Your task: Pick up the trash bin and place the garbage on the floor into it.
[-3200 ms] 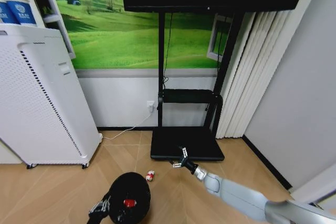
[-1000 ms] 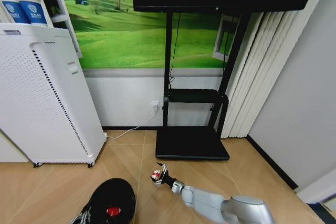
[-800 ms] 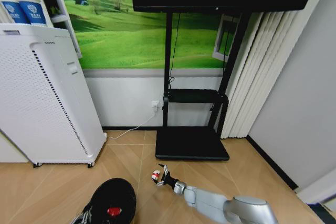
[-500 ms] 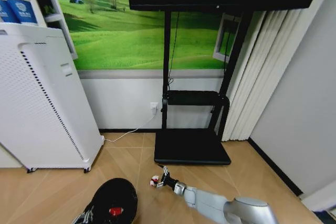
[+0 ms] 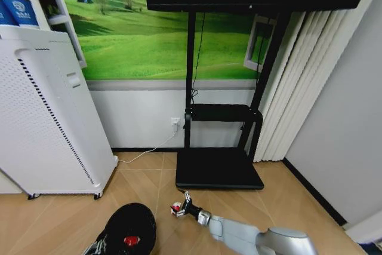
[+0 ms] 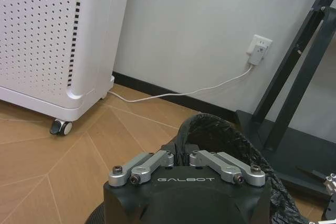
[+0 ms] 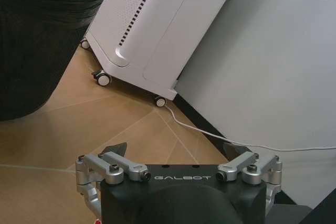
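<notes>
The trash bin [image 5: 133, 225], black with a liner bag, is held up off the wood floor at the lower left of the head view, and a small red lump [image 5: 130, 240] lies inside it. My left gripper [image 5: 97, 247] is shut on the bin's rim [image 6: 231, 141], its fingers pinching the liner in the left wrist view [image 6: 181, 157]. A red-and-white wrapper [image 5: 175, 209] lies on the floor to the right of the bin. My right gripper [image 5: 182, 202] is low over the floor right beside it, open, fingertips spread [image 7: 173, 149]. A sliver of red [image 7: 96, 216] shows by one finger.
A tall white perforated appliance [image 5: 48, 117] on casters stands left of the bin. The black TV stand base [image 5: 218, 168] lies just beyond the wrapper. A white cable [image 5: 143, 154] runs along the wall. Curtains [image 5: 292, 88] hang at the right.
My right gripper came from the stand's base left and down to the wrapper, and has stayed there. The camera shifted a little. The left gripper still holds the bin.
</notes>
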Available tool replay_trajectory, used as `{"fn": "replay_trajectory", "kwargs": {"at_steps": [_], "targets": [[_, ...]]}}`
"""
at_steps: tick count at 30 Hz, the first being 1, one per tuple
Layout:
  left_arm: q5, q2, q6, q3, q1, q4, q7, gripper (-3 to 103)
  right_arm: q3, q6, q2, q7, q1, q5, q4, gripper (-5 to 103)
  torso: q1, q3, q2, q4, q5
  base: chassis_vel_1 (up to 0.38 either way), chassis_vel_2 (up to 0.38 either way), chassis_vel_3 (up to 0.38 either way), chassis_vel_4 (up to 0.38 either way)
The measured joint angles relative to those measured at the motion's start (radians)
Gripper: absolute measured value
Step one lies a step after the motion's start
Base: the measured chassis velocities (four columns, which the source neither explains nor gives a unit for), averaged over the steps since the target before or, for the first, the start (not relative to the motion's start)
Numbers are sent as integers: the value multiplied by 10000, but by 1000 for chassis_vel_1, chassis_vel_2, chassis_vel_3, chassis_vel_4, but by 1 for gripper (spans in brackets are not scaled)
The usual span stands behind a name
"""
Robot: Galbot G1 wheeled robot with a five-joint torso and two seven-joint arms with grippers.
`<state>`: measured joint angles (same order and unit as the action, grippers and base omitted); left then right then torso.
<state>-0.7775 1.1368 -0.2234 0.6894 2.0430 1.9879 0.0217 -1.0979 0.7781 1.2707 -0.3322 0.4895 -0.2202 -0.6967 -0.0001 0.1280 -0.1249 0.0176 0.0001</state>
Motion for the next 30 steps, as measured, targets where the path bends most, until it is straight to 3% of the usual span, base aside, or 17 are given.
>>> {"fn": "replay_trajectory", "kwargs": {"at_steps": [6,13,20,30], "targets": [[0,21,-12,-23,-1,-26,9,7,-255,-80,238,121,16,-191,311,100,1,0,0,-1,0,0,0,0,0],[-117,25,-56,15,-45,-148,41,7,-920,-575,1057,285,34,-1291,1457,100,0,0,0,-1,-3,0,0,0,0],[-227,-24,-86,48,-123,-246,59,7,-837,-761,1509,9,145,-965,2302,100,0,1,0,-3,-2,0,0,0,0],[-272,-23,-91,-46,-239,-368,57,7,-778,-753,1362,-3,274,-517,2301,100,0,1,0,-2,0,0,0,0,0]]}}
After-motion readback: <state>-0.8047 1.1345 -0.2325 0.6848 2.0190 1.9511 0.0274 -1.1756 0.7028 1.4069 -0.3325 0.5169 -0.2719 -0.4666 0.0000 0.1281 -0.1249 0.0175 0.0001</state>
